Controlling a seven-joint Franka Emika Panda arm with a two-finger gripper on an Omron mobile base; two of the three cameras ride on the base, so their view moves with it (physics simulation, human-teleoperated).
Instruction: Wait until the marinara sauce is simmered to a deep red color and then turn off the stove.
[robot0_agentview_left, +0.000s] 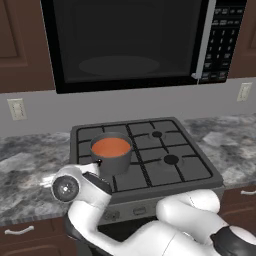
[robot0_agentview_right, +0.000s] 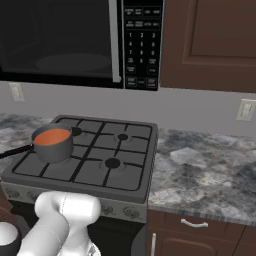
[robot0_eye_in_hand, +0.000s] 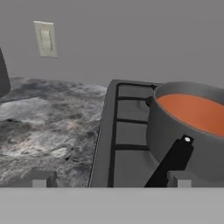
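My pincer (robot0_eye_in_hand: 109, 178) sits low at the stove's front-left edge, fingertips (robot0_eye_in_hand: 40, 178) spread wide with nothing between them — open, empty. In the hand view the tips rise at the bottom, one over the marbled counter (robot0_eye_in_hand: 39, 127), the other just under the saucepan's black handle (robot0_eye_in_hand: 173, 162).

The marinara sauce (robot0_agentview_left: 111, 147) is a flat orange-red disc, filling the small grey saucepan (robot0_agentview_left: 112, 159) near the rim. Colour reads orange more than deep red in all three views. The saucepan stands upright on the stove's (robot0_agentview_left: 165, 172) front-left burner, handle pointing toward me and to the left. In the right base view the same pan (robot0_agentview_right: 52, 145) is at the cooktop's left side, handle (robot0_agentview_right: 15, 150) running off toward the left edge.

The stove is a grey gas cooktop with black grates; the other three burners are bare. Small grey knobs (robot0_agentview_right: 131, 212) run along its front panel, partly hidden behind my arm (robot0_agentview_left: 150, 230).

Above it hangs a black microwave (robot0_agentview_left: 135, 42) with a keypad at its right. Grey wall behind, white outlet (robot0_agentview_left: 16, 108) left of the stove, another outlet (robot0_agentview_left: 244, 91) right. Dark wood cabinets (robot0_agentview_right: 210, 37) flank the microwave — drawers with pale handles (robot0_agentview_right: 194, 223) below the counter.
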